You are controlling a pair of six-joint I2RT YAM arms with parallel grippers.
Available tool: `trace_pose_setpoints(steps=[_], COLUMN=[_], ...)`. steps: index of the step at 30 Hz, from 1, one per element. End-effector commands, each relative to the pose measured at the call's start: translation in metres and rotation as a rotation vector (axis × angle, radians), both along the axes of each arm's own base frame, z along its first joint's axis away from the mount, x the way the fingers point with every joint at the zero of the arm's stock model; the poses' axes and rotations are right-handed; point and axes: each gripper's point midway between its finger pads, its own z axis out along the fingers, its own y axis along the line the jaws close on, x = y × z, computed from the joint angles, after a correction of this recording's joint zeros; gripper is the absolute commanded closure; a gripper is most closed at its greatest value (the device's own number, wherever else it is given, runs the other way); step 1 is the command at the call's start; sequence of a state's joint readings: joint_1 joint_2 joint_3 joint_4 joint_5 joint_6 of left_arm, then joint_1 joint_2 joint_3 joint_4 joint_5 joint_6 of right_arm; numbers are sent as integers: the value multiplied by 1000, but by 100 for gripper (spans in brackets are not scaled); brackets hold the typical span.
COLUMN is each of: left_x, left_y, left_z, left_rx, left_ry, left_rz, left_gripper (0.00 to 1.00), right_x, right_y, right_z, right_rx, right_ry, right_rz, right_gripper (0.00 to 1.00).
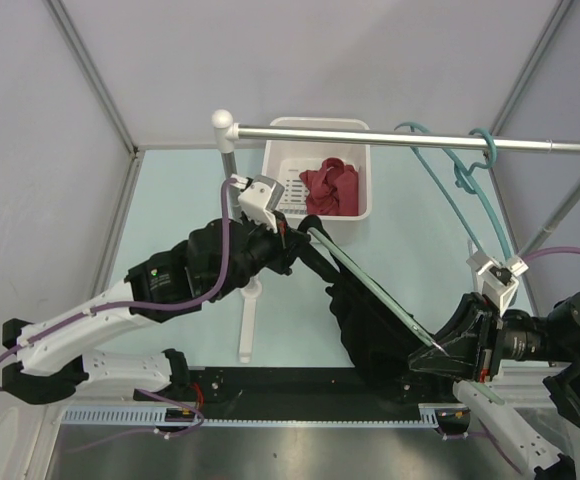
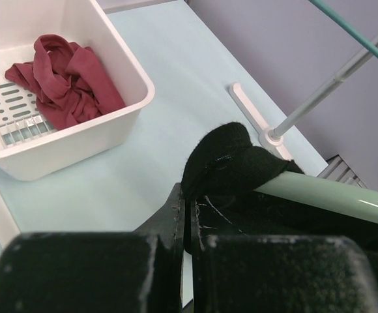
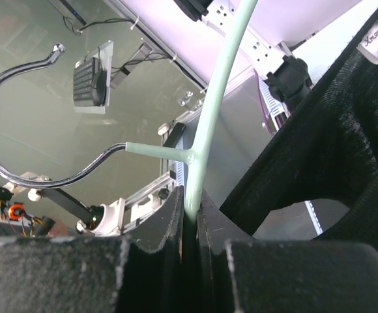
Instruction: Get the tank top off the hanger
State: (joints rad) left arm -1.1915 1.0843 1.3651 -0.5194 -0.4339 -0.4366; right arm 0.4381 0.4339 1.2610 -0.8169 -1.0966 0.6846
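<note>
Holds the middle of the hanger [image 1: 370, 284] in the right end effector [image 1: 436, 346], fingers [image 3: 166, 222] closed flat on the pale green bar just beside its hook stem. Carries the hanger above the table [image 1: 190, 200], slanting away and leftward. Lets the black tank top [image 1: 365, 335] sag in a dark bunch below the hanger's middle, on the bar, close over the table's near edge. Pinches the strap at the hanger's far tip with the left end effector [image 1: 292, 237], fingers [image 2: 174, 215] shut on cloth bunched over the bar's end. Leaves bare table left of the hanger. Just beyond the far tip, meets the near wall of a white basket [image 1: 316, 123] holding red cloth [image 1: 332, 187]. Farther beyond the hanger, has a rail [image 1: 370, 135] bearing teal hangers [image 1: 475, 170], right of the far tip.
</note>
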Motion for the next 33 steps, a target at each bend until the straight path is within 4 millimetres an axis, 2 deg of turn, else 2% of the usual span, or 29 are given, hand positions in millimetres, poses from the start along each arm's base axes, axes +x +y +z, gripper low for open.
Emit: trace_pose_setpoints(steps=[1, 4, 10, 16, 20, 22, 24, 27, 28, 30, 33], left_x=[38, 39, 43, 44, 33, 25, 20, 17, 18, 20, 20], left_y=[58, 67, 73, 95, 89, 85, 79, 65, 62, 57, 48], left_z=[-5, 2, 5, 13, 32, 46, 50, 41, 32, 13, -1], left_rx=[108, 76, 67, 29, -94, -166, -172, -116, -93, -62, -32], left_ry=[-44, -56, -44, -41, -85, -107, -126, -94, -84, -61, -42], left_rz=[263, 286, 321, 393, 308, 249, 195, 138, 132, 129, 103], left_gripper=[100, 100, 100, 100, 100, 100, 100, 100, 100, 100, 100], right_x=[-56, -59, -64, -69, -67, -67, -65, -50, -45, -36, -17], right_y=[-21, -24, -28, -32, -36, -37, -39, -30, -27, -22, -12], right_z=[14, 11, 3, -2, -13, -13, -7, 9, 21, 30, 43], right_rx=[47, 39, 30, 24, -15, -10, 3, 63, 104, 124, 118], right_ry=[-151, -138, -141, -152, -134, -140, -151, -143, -186, -188, -177], right_rz=[206, 211, 235, 257, 231, 219, 184, 122, 114, 78, 26], right_gripper=[100, 100, 100, 100, 100, 100, 100, 100, 100, 100, 100])
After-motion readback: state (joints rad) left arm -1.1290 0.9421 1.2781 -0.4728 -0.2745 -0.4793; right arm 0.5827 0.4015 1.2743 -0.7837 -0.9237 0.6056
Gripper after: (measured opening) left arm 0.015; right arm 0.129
